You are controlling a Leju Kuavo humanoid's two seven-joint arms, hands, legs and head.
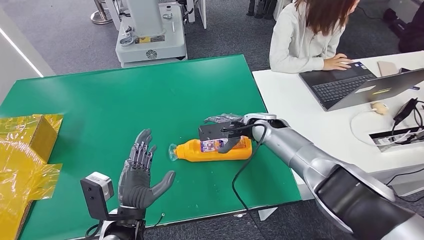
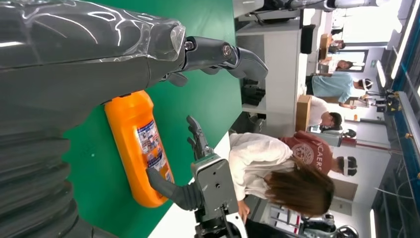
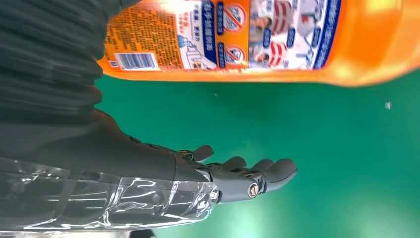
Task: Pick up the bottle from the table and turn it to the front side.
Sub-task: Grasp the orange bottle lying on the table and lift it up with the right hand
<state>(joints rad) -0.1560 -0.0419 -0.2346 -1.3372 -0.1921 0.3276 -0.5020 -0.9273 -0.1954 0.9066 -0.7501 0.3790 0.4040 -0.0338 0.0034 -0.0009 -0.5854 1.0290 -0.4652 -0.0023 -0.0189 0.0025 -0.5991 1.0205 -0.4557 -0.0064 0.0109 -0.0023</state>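
Observation:
An orange bottle with a printed label lies on its side on the green table, its clear cap pointing left. My right hand straddles its base end. The thumb lies across the label on the near side, and the fingers reach past the far side. In the right wrist view the bottle and the stretched fingers have bare green between them. The left wrist view shows the bottle with that thumb against it. My left hand is open, left of the cap and apart from it.
A yellow film-wrapped box sits at the table's left edge. On the right stands a white table with laptops, and a person sits there. A machine base stands behind the green table. A black cable hangs from my right arm.

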